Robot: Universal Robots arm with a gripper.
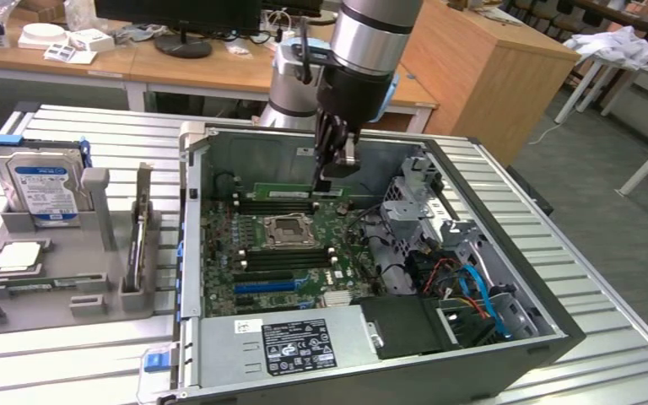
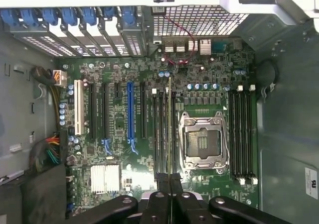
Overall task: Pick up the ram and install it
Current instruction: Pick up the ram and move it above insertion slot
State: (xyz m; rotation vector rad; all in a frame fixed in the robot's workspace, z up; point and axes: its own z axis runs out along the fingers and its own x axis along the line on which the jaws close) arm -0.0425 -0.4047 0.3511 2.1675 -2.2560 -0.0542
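Observation:
My gripper (image 1: 321, 179) reaches down into the open computer case (image 1: 549, 321) and is shut on the ram (image 1: 284, 191), a thin green stick held level over the motherboard (image 1: 353, 221). In the wrist view the ram (image 2: 169, 129) shows edge-on as a thin line running out from between the black fingers of the gripper (image 2: 170, 181). It lies along the black memory slots (image 2: 160, 134) beside the CPU socket (image 2: 203, 143). Whether it sits in a slot I cannot tell.
The case's far wall (image 1: 256, 160) and a drive cage (image 1: 420, 198) with cables (image 1: 471, 287) close in around the gripper. A power supply (image 1: 296, 344) fills the near end. On the exterior view's left, a grey fixture (image 1: 48, 278) holds a hard drive (image 1: 40, 181).

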